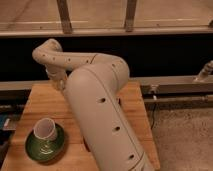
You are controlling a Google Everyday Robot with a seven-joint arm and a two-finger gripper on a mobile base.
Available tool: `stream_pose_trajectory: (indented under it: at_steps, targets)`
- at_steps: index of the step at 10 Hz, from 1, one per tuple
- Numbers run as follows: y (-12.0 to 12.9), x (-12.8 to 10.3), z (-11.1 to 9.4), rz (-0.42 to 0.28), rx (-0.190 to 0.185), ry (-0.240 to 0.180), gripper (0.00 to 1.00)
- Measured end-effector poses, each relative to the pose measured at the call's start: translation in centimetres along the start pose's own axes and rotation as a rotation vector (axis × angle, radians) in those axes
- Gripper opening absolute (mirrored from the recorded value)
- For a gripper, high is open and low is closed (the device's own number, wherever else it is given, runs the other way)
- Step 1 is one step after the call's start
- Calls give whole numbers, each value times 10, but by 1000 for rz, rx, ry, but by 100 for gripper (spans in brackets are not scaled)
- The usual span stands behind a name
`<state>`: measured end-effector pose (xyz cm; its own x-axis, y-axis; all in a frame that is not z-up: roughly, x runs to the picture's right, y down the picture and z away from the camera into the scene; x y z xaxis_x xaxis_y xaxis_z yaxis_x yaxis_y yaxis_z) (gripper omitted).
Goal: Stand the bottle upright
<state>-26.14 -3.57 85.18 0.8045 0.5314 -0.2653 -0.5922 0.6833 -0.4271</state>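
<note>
Camera view: big white arm (100, 115) fills middle, folds back over wooden table (37, 102). Gripper hidden behind arm, fingers pressed together. Bottle not visible (likely behind arm), so its direction and long axis can't be told. Cup (45, 129) tilts on green saucer (35, 150), front left.

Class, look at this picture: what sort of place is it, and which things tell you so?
Probably a test or lab corner by a window. A small wooden table carries a white cup on a green saucer, and a white robot arm bends over it, hiding its tool.
</note>
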Motion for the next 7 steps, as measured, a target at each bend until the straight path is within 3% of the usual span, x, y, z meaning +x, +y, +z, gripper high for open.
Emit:
stream_pose_trajectory:
  at_steps: [3,7]
  targets:
    - [-9,-14,-12,7,17,-53,0]
    - [-11,-15,-5,24,0,-75,0]
